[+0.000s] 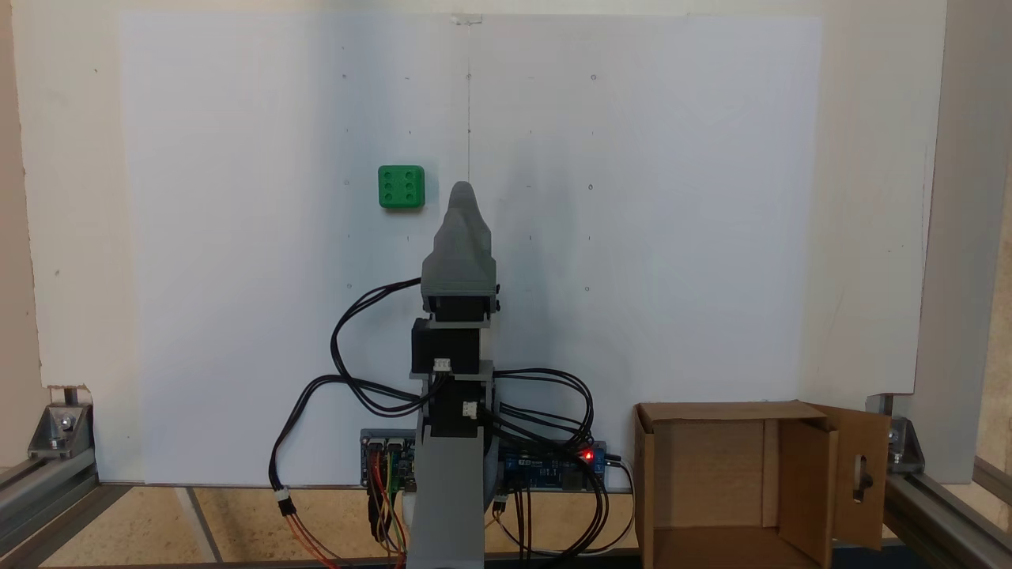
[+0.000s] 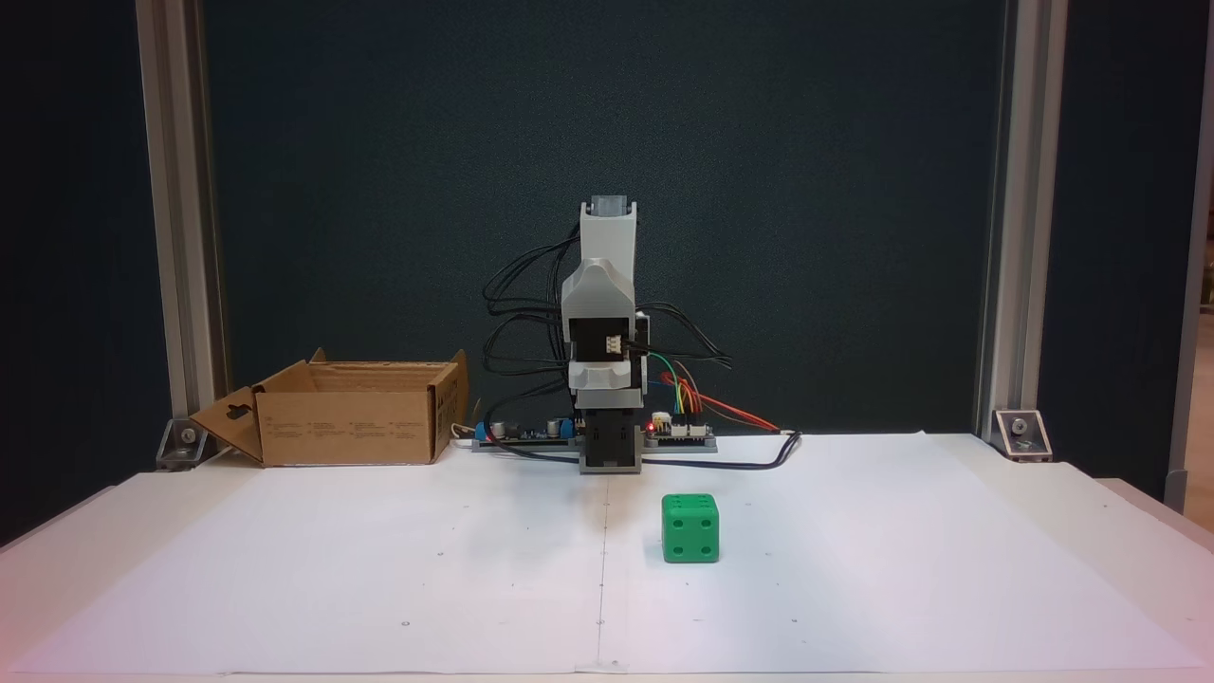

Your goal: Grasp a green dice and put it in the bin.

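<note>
Green dice (image 1: 402,187): small bright green cube, rounded edges, sunken pips; six-face up, lying flat on the white sheet, well apart from the bin.

Bin (image 1: 739,484): brown corrugated cardboard box, open, flaps spread; one flap with keyhole-shaped cutout. Stands upright, empty inside.

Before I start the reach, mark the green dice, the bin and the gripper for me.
green dice (image 1: 402,187): fixed view from above, on its six-pip top face.
bin (image 2: 346,439): fixed view from the front, on its printed front wall.
gripper (image 1: 462,190): fixed view from above, at its grey tip, right of the dice.
</note>
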